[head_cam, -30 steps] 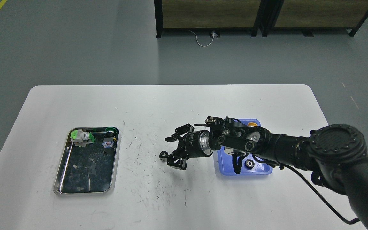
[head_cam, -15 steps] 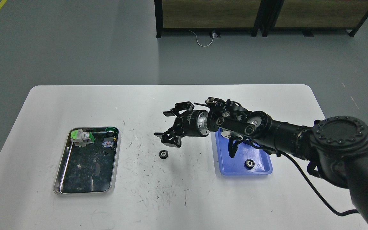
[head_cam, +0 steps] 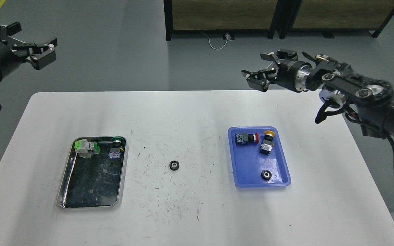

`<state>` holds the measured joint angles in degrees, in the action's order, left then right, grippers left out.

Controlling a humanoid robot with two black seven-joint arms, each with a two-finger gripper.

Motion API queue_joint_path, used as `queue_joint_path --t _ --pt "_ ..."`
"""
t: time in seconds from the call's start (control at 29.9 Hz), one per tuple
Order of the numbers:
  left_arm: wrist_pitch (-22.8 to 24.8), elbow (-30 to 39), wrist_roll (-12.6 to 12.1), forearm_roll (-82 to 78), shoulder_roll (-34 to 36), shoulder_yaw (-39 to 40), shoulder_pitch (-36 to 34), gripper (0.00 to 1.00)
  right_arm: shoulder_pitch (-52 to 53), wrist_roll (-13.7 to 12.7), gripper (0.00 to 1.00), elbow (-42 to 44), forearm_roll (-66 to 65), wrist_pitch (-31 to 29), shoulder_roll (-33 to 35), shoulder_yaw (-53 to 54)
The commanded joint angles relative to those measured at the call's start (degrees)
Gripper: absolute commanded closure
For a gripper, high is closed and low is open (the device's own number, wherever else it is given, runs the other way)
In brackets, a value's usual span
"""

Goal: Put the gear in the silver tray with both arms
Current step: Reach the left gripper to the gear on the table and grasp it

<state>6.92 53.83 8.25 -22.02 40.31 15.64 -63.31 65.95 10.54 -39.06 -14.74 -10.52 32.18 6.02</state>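
A small black gear lies alone on the white table, between the two trays. The silver tray sits at the left of the table, with a green-and-white switch part and a dark button part at its far end. A second black gear lies in the blue tray. My right gripper is open and empty, raised beyond the table's far edge. My left gripper is open and empty, raised at the far upper left.
The blue tray also holds a red push-button and a yellow-capped button. The table top is scuffed with dark marks. A dark-framed shelf stands on the floor behind the table.
My right gripper let go of the gear on the table, then rose and pulled back to the upper right. My left gripper has come into view at the upper left.
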Motion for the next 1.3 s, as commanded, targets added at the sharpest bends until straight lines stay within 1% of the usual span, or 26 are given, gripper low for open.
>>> queue_joint_path --t 0.0,0.13,0.2,0.3,0.47,0.6,0.77,0.94,1.07,1.27 --pt "-1.38 5.13 0.02 -3.81 -3.2 -0.08 1.52 0.02 0.5 0.01 0.13 0.03 2.51 0.06 6.12 5.3" --pt "-1.47 6.55 0.37 -8.2 -6.64 -1.48 3.98 0.02 1.29 -0.16 0.13 0.03 5.15 0.15 10.43 8.82" --pt "-1.56 7.42 1.15 -10.4 -8.31 -2.54 5.47 0.02 1.99 -0.16 0.12 0.47 5.86 0.23 12.02 9.27" --pt "-2.44 9.88 1.42 -13.21 -10.94 -2.98 9.15 0.02 3.31 -0.16 0.12 1.44 6.65 0.32 13.69 9.27" --pt "-4.02 10.94 2.39 -19.28 -15.95 -2.9 15.57 0.02 3.66 -0.16 0.12 2.58 7.0 0.59 14.57 9.27" --pt "-5.69 10.33 2.56 -20.34 -20.61 -2.89 18.48 0.02 3.57 -0.16 0.12 3.11 7.0 1.2 14.22 9.01" --pt "-7.01 4.98 2.65 -22.1 -27.81 -3.07 19.62 0.02 3.58 -0.16 0.12 4.16 7.0 1.38 13.61 8.83" --pt "-7.36 -2.93 3.53 -22.8 -34.58 -5.0 20.24 0.02 3.57 -0.25 0.11 4.25 6.92 1.46 12.91 8.48" --pt "-8.94 -5.49 3.88 -22.89 -36.79 -6.32 20.68 0.02 3.66 -0.25 0.11 4.34 6.92 1.55 12.64 8.48" --pt "-9.91 -9.53 3.97 -22.72 -40.04 -7.2 21.82 0.02 3.4 -0.25 0.11 4.43 6.83 1.55 12.55 8.48"
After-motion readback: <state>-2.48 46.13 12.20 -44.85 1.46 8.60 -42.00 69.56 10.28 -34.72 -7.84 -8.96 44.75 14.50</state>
